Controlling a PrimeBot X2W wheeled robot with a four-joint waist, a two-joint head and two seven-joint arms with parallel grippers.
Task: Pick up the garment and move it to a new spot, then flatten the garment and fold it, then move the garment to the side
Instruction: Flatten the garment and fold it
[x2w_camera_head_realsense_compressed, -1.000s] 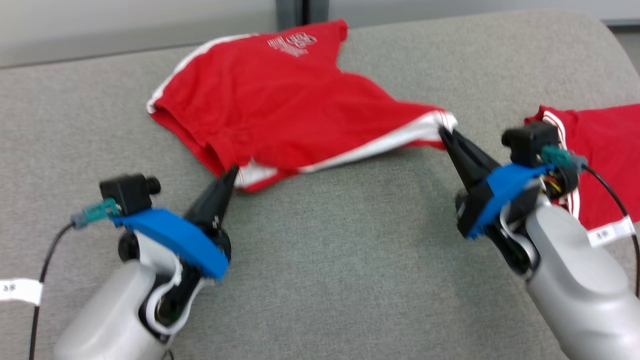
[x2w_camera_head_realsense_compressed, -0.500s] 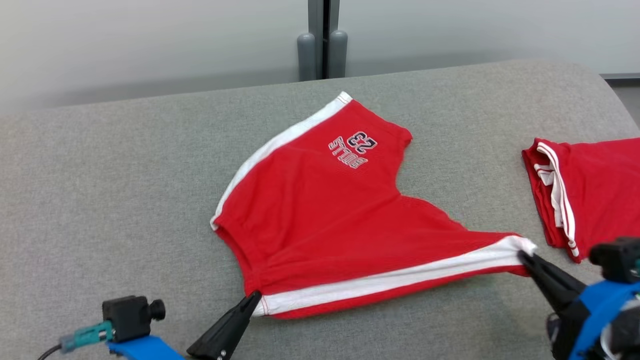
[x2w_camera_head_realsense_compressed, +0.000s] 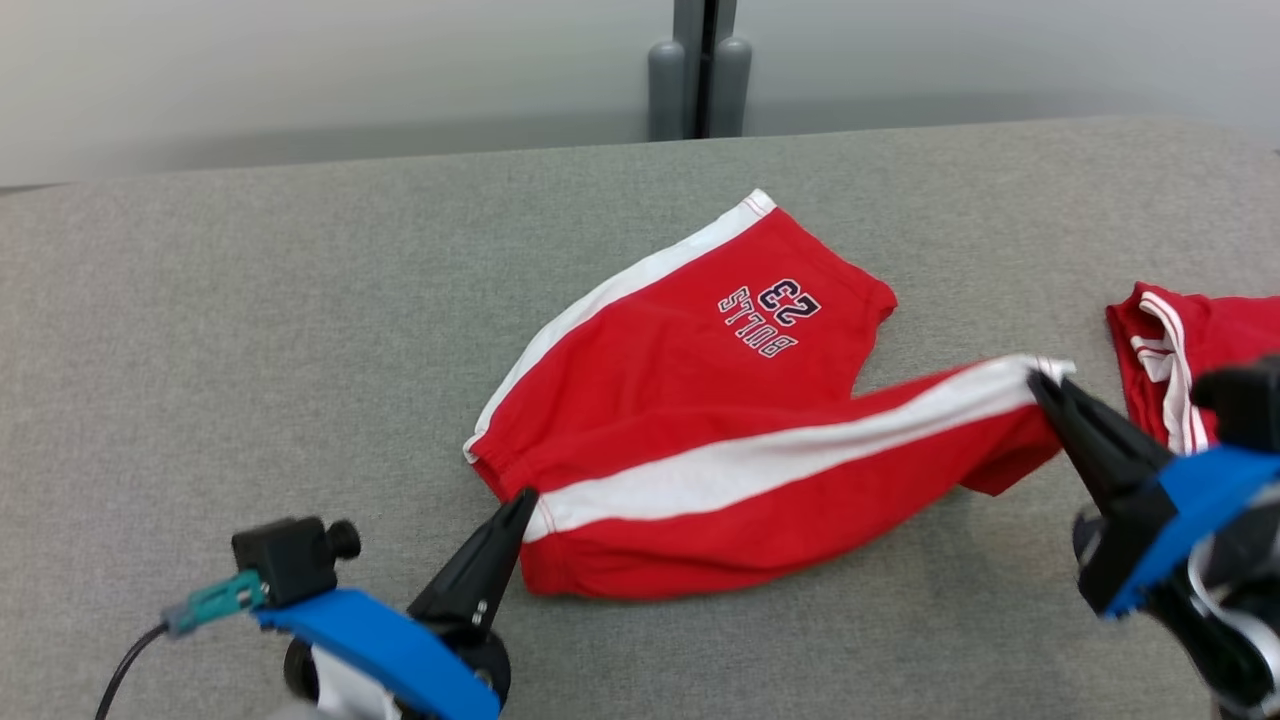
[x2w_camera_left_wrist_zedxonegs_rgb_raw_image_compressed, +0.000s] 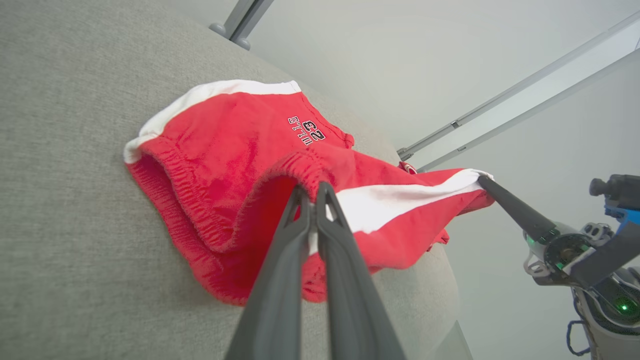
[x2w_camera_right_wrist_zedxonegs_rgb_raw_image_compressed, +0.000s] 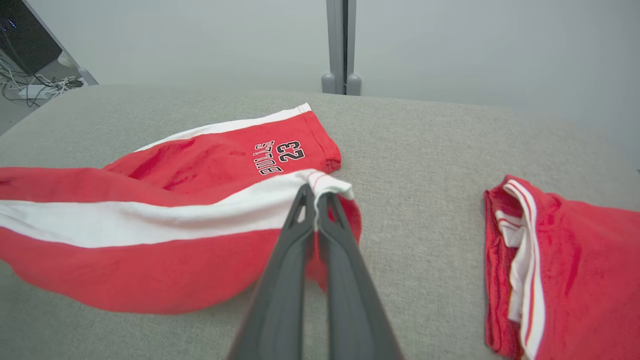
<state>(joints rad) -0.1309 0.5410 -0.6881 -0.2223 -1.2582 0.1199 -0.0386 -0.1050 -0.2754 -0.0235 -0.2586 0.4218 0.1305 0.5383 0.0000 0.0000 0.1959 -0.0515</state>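
The left gripper (x2w_camera_head_realsense_compressed: 524, 497) was clamped on the waistband of the shorts (x2w_camera_head_realsense_compressed: 700, 410), at one end of the white stripe. The right gripper (x2w_camera_head_realsense_compressed: 1040, 380) was pinched shut on the leg hem at the stripe's other end. Between them that side hung stretched, raised off the cushion (x2w_camera_head_realsense_compressed: 300, 350). The far leg, with its print, lay flat. A second red garment (x2w_camera_head_realsense_compressed: 1165, 340) lay just beyond the right gripper.
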